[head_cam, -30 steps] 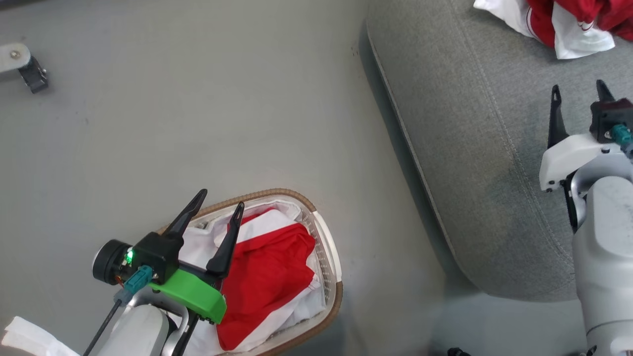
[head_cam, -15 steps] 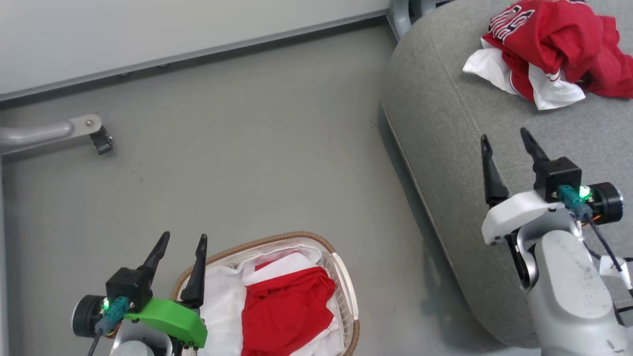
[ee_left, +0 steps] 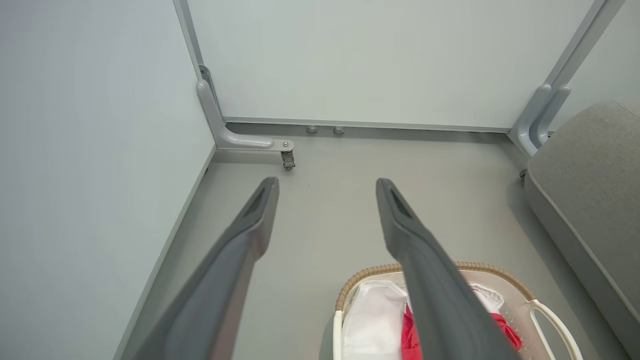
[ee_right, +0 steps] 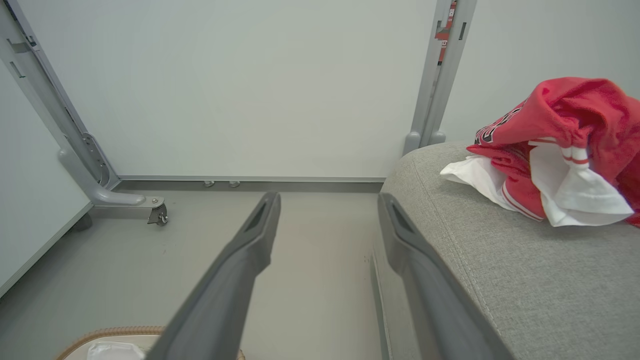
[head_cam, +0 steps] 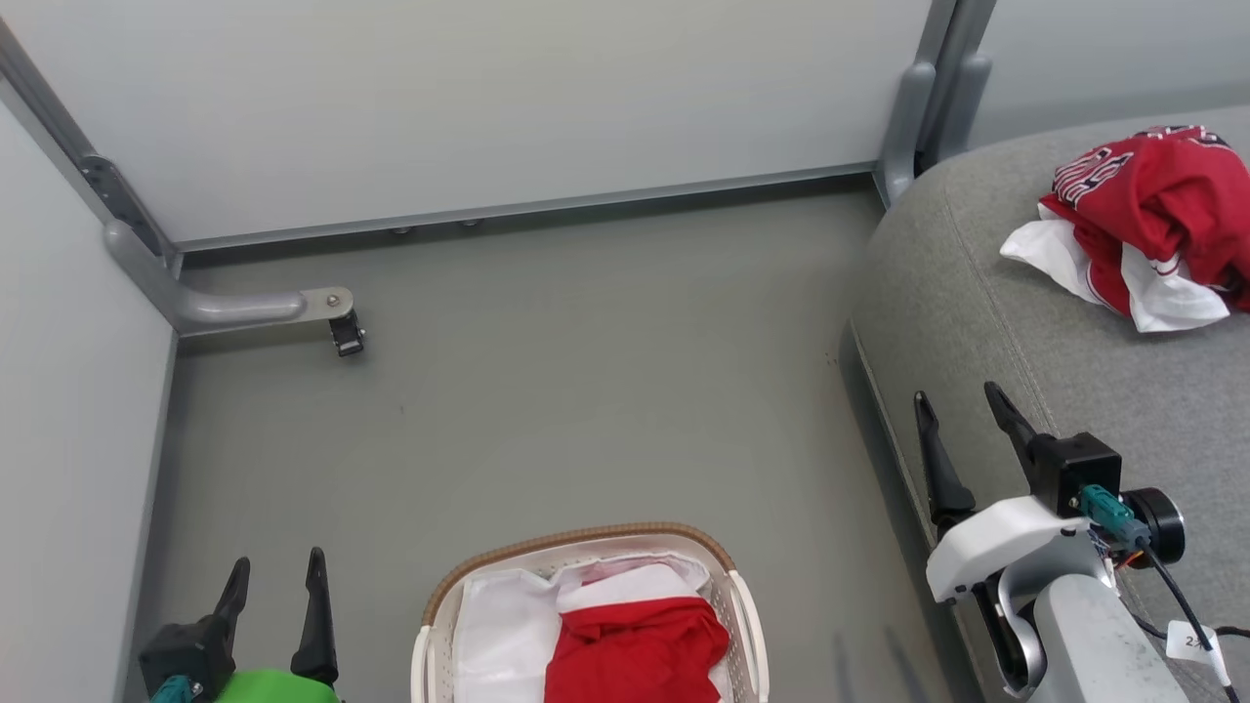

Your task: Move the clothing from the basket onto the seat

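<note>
the left pincer (head_cam: 278, 558) holds its two long dark fingers spread wide with nothing between them, over the grey floor (head_cam: 586, 410). just to its right stands the oval white perforated plastic basket with a brown woven rim (head_cam: 586, 535); a crumpled red jersey (head_cam: 635, 649) lies inside it on loose white clothing. the right pincer (head_cam: 954, 392) is also spread and empty, its fingers over the left edge of the large grey fabric sofa seat (head_cam: 977, 293). ahead of it and to its right, well apart, a second bundled red jersey with white trim and lettering (head_cam: 1152, 195) rests on that seat. beyond both pincers stands a pale wall panel (head_cam: 537, 98).
</note>
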Controlling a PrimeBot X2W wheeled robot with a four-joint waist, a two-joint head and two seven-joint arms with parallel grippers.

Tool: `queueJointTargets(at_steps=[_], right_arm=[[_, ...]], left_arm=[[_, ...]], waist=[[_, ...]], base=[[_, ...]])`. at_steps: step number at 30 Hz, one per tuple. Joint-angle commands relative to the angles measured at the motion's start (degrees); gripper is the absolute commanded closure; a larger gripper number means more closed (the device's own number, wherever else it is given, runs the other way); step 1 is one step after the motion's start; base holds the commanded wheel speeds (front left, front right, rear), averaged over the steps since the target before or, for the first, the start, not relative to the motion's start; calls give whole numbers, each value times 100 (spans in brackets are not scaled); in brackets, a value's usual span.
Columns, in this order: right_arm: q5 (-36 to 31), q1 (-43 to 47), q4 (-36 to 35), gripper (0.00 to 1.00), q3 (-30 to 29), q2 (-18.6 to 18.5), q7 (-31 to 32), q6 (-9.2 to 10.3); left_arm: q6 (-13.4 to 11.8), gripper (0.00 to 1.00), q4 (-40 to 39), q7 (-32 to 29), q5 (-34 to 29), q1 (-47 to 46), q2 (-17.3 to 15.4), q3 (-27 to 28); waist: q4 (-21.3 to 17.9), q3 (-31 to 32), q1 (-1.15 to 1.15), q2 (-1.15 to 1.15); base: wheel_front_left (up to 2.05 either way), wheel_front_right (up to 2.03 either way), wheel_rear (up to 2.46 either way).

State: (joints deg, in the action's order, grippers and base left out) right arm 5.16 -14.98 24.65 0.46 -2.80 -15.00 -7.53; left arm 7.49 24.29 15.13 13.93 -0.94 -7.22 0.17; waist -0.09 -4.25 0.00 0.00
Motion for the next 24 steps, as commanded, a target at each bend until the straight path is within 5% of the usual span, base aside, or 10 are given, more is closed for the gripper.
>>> queueJointTargets(at_steps=[1,15,24], right_arm=[[82,144,-20,0,36,-27,-26,8],[262,543,111,0,171,-25,-26,8],[59,81,-35,0,303,-24,-26,8]], left_arm=[[0,0,-13,1,-66,137,31,74],[0,0,-13,1,-172,403,269,183],[0,0,224,1,97,-77,331,-591]], waist=[[287,324,0,0],[269,409,0,0],[10,-240,0,0]], base=[[0,0,0],[0,0,0],[0,0,0]])
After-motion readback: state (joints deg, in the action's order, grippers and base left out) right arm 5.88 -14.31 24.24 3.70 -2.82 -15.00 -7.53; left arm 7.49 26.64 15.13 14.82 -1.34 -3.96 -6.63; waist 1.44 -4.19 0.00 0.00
